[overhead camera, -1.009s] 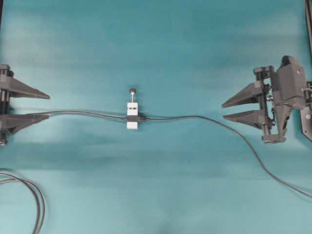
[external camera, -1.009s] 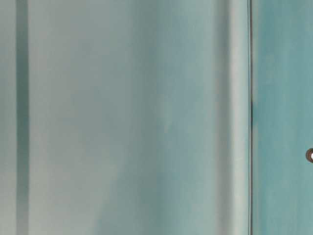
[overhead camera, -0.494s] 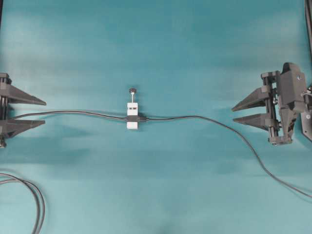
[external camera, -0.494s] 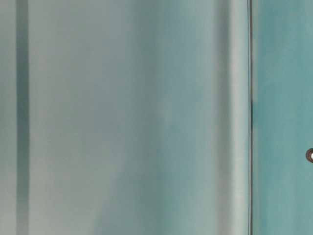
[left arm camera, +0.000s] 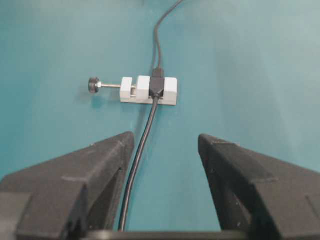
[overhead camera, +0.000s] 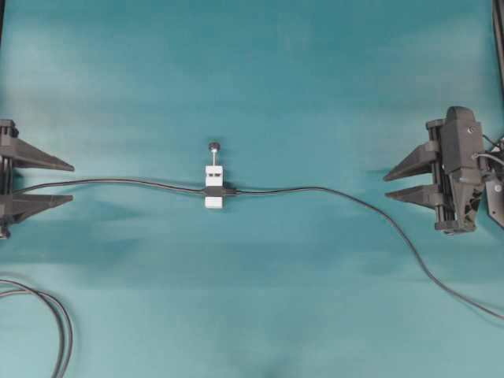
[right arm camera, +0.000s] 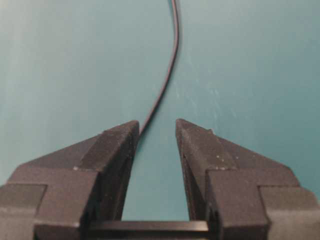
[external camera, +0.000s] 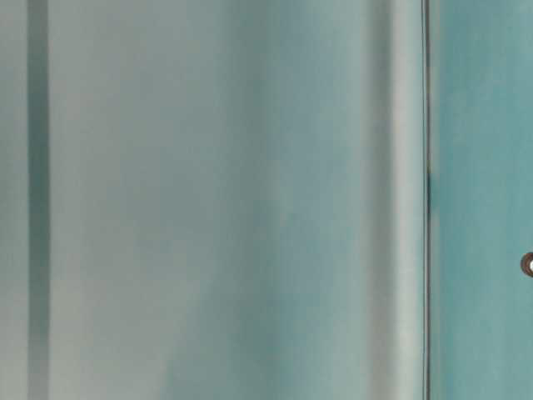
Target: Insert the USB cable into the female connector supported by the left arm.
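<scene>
In the overhead view a small white clamp (overhead camera: pixel 213 198) sits mid-table and holds the dark female connector (overhead camera: pixel 211 190). The thin USB cable (overhead camera: pixel 331 191) runs in from the right, and its dark end (overhead camera: pixel 229 191) is joined to the connector at the clamp. The connector's own lead (overhead camera: pixel 118 182) runs left. My left gripper (overhead camera: pixel 72 183) is open at the left edge, far from the clamp; that lead (left arm camera: pixel 141 150) lies on the table beside one finger (left arm camera: pixel 107 155), untouched. My right gripper (overhead camera: pixel 385 188) stands open at the right, holding nothing. The cable (right arm camera: pixel 168 75) stretches ahead of it.
The clamp's screw with a dark knob (overhead camera: pixel 213 146) points toward the table's far side. Thicker grey cables (overhead camera: pixel 57 323) loop at the lower left corner. The table-level view is a blur of grey-teal with a small dark ring (external camera: pixel 528 264) at its right edge.
My right gripper has drawn back to the right, away from the clamp. The left gripper slid slightly left. Clamp and cables have not moved.
</scene>
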### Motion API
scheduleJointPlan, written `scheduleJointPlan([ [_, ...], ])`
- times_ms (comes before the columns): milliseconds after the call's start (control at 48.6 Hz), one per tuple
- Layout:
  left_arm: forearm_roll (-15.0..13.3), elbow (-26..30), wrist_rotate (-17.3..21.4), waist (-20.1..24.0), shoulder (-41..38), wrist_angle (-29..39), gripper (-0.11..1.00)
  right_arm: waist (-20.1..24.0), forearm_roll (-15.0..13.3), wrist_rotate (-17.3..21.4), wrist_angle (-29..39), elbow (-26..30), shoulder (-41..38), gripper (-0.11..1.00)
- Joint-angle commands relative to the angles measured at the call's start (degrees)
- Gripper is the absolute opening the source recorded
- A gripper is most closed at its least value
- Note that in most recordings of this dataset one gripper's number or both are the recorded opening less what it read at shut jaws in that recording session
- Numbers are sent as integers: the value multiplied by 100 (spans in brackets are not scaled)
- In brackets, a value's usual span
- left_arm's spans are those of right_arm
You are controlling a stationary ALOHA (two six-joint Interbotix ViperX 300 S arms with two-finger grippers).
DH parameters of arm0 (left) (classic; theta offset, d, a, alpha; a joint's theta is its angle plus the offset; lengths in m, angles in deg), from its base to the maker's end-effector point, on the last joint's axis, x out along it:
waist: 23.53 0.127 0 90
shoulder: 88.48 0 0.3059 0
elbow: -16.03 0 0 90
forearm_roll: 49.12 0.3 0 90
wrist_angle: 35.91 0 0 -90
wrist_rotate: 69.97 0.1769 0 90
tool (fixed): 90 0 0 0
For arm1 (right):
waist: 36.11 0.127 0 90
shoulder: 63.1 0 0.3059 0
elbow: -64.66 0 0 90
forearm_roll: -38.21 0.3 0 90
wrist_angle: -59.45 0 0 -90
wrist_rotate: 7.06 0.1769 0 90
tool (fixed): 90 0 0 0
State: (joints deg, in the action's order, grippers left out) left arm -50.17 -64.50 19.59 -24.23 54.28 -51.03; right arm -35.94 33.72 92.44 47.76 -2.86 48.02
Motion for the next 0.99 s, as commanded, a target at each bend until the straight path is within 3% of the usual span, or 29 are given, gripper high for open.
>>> scheduleJointPlan([
  [0, 0, 70, -26, -9, -35, -26, 66, -9, -9, 9, 53, 79, 9, 39],
  [679, 0, 70, -26, -9, -26, -26, 66, -9, -9, 9, 176, 26, 70, 39],
  [968, 0, 70, -26, -9, -35, -26, 66, -9, -9, 35, 800, -79, 879, 39],
])
